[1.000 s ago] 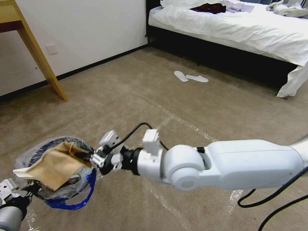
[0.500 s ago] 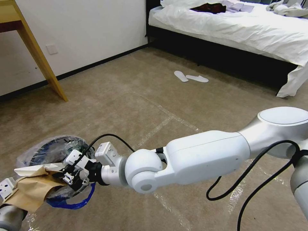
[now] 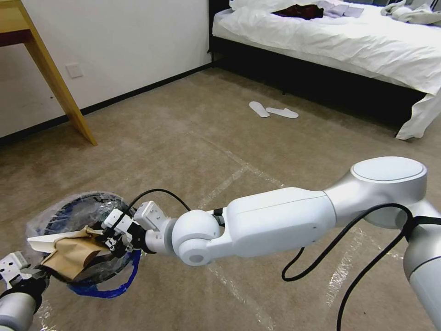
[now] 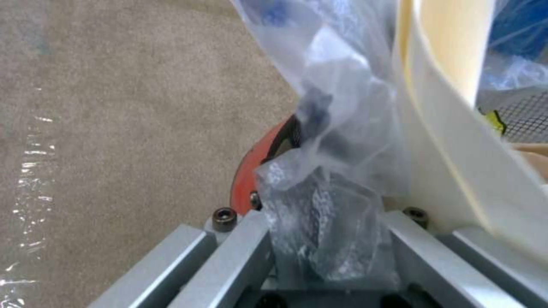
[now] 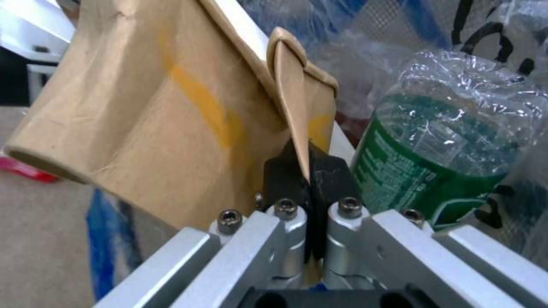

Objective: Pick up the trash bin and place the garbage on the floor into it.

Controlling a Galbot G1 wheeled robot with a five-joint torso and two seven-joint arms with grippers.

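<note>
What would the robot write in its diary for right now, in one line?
left gripper: shut on trash bin rim, held above floor | right gripper: shut on brown paper bag, over bin | green-labelled bottle: inside bin

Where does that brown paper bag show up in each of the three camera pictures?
Head view: the brown paper bag lies over the trash bin's mouth, lower left, its edge pinched by the right gripper.
Left wrist view: its pale edge runs beside the bin's clear liner, which the left gripper clamps.
Right wrist view: it fills the upper left, beside a green-labelled bottle.
Shared landmark: the crinkly liner.
</note>
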